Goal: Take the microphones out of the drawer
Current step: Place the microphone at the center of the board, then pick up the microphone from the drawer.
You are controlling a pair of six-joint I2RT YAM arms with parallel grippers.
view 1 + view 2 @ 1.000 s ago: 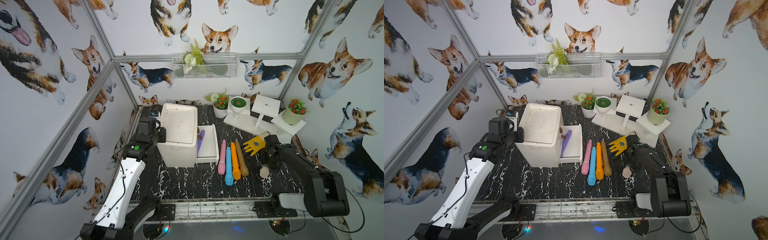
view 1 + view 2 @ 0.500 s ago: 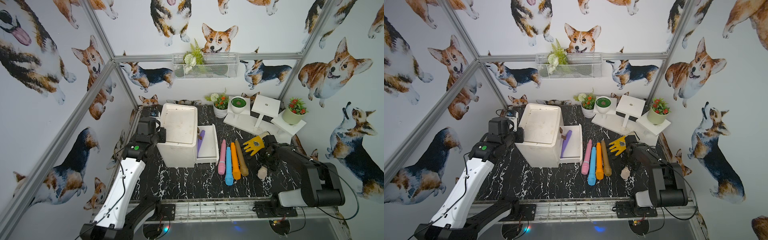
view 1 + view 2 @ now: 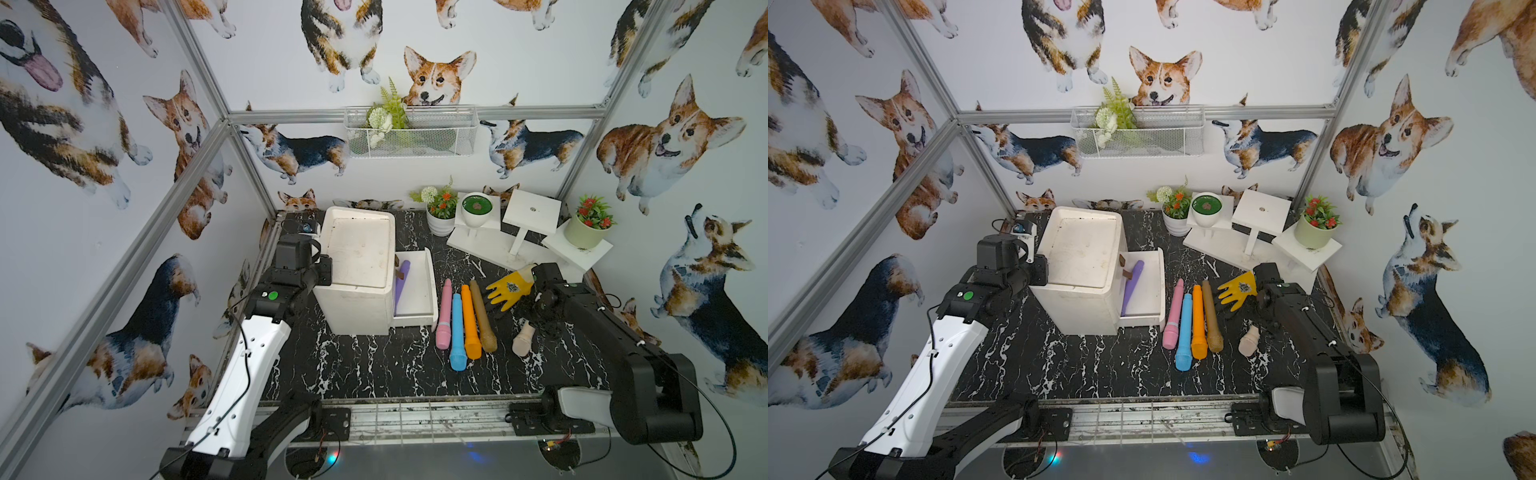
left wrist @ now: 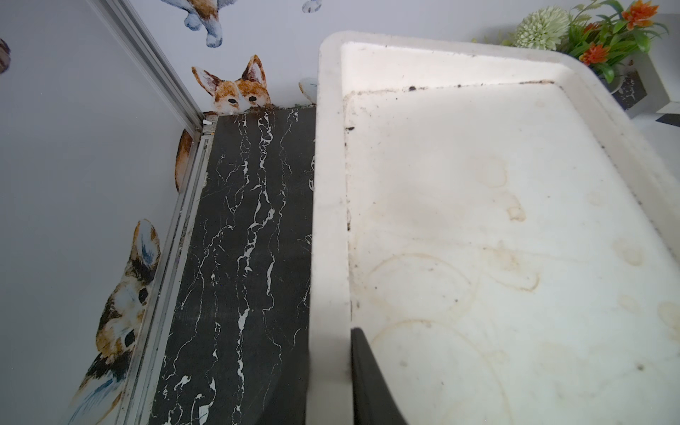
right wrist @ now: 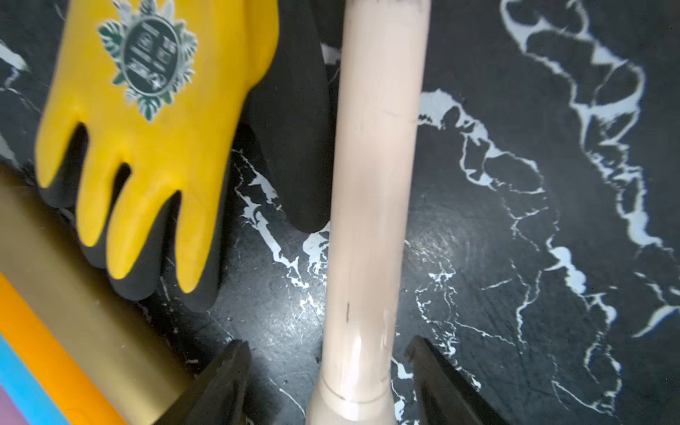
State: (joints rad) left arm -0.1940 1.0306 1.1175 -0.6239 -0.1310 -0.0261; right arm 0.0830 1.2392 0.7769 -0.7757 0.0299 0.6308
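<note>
Release time on the right side: right gripper (image 5: 327,346) hangs low over the table (image 3: 374,365) with its jaws parted. There is a gap on both sides of the beige microphone (image 5: 371,184), which lies flat on the marble between them, gripped by nothing. Yellow glove (image 5: 154,140) sits just beside it, and the row of microphones (image 3: 457,332) lies side by side between it and the drawer (image 3: 428,286). That beige one looks delivered, I'd say, but the drawer stands open and a purple microphone (image 3: 401,286) lies inside. It runs lengthwise along the cabinet-side wall, well apart from the open jaws with the whole row in between. Over on the other side, left gripper (image 3: 323,271) is closed up tight at the rim of the white cabinet (image 3: 361,249), one dark finger resting just inside that rim. It reads as bracing the box, though whether it pinches the rim I can't tell. Next move, by my reckoning: right arm lifts straight up clear of the beige shaft without nudging it. Then it crosses over the row and lines its jaws across the purple shaft between the drawer walls.
</note>
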